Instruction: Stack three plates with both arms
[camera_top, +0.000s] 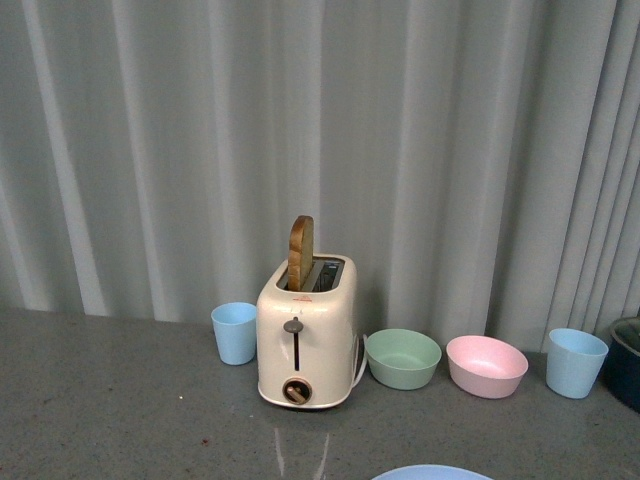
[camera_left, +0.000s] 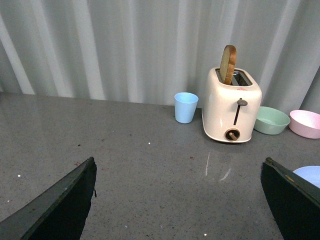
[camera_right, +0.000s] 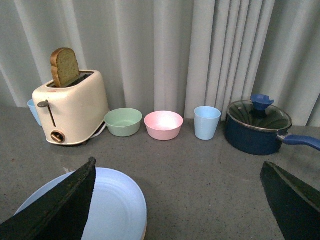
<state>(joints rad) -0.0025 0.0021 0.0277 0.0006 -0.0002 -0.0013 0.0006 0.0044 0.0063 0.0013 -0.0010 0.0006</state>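
A grey table runs in front of a pale curtain. From the front view's centre, a cream toaster sits toward 6 o'clock with a slice of toast standing in one slot. A dark blue pot with a glass lid stands at the far right, near 4 o'clock.

The light blue plate lies flat at the table's near edge, at 5 o'clock, with a cream rim just showing beneath it at its near right side.

A green bowl and a pink bowl sit side by side at 4 o'clock. One blue cup stands left of the toaster, another right of the pink bowl.

The left gripper has its fingers spread wide over bare table; the right gripper is likewise spread wide, one finger over the plate.
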